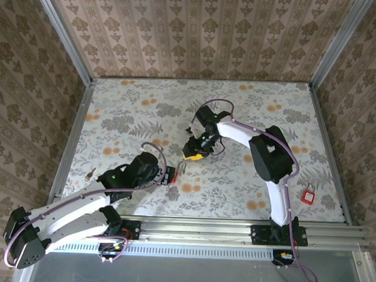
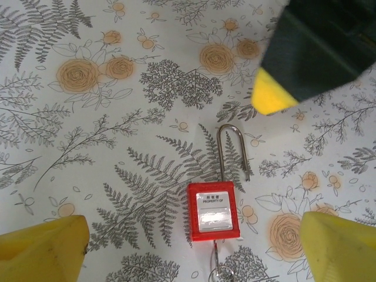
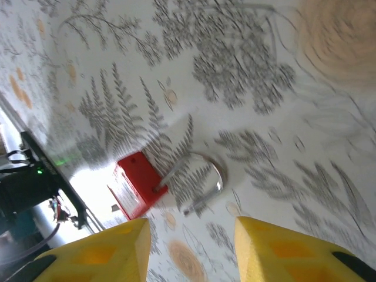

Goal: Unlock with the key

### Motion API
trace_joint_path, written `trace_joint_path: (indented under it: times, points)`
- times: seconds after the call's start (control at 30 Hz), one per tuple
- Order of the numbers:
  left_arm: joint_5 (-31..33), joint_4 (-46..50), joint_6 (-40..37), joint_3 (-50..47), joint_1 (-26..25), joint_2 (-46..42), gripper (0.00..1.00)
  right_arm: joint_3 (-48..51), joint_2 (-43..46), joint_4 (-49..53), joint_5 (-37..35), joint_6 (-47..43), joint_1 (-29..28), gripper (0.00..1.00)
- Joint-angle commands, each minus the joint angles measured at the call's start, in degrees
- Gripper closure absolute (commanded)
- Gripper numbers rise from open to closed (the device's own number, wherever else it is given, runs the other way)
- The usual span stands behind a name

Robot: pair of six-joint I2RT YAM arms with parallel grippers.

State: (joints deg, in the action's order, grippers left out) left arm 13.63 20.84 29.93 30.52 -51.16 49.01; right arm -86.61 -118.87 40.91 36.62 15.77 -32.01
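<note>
"Red padlock [image 2: 214,218] lies flat on the flowery desk [image 2: 88,147]. It sits between the wide-apart fingers of the left pincer [image 1: 166,174]."
"And the right pincer [image 3: 191,235]?"
"Apart too, holding nothing, near the silver loop [image 2: 232,153]. One loop end is out of the body. Another red lock [image 1: 308,197] lies far right."

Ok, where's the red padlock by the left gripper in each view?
Top external: red padlock left of centre, below-left of the right gripper.
Left wrist: bottom centre, shackle pointing up.
Right wrist: lower left, shackle pointing right.
Shared landmark: the right gripper's yellow fingers, close to the shackle end of the lock.
</note>
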Motion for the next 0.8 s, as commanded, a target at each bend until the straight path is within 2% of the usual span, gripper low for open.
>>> trace_joint_path:
  times: [0.0, 0.2, 0.33, 0.43, 0.57, 0.77]
  points:
    - [-3.8, -3.4, -0.7, -2.0, 2.6, 0.1, 0.06, 6.8, 9.5, -1.6, -8.7, 2.7, 0.6, 0.51]
    - [-11.1, -10.1, -3.7, -3.8, 8.4, 2.1, 0.05, 19.9, 27.4, -2.3, -20.7, 5.9, 1.1, 0.33]
    - [-14.3, -11.0, -8.3, -1.2, 9.1, 6.1, 0.04, 26.3, 40.8, 1.2, -29.9, 9.3, 2.0, 0.20]
    - [-16.5, -13.2, -10.8, -0.3, 9.2, 6.7, 0.03, 30.7, 50.2, 2.8, -30.4, 12.2, 4.7, 0.10]
    - [-18.2, -15.3, -12.9, 1.2, 10.6, 6.1, 0.00, 33.9, 60.5, 8.2, -33.5, 15.0, 8.2, 0.03]
    - [-21.8, -14.1, -10.5, 2.8, 16.1, 5.0, 0.00, 37.2, 72.2, 12.9, -35.1, 17.5, 10.2, 0.00]
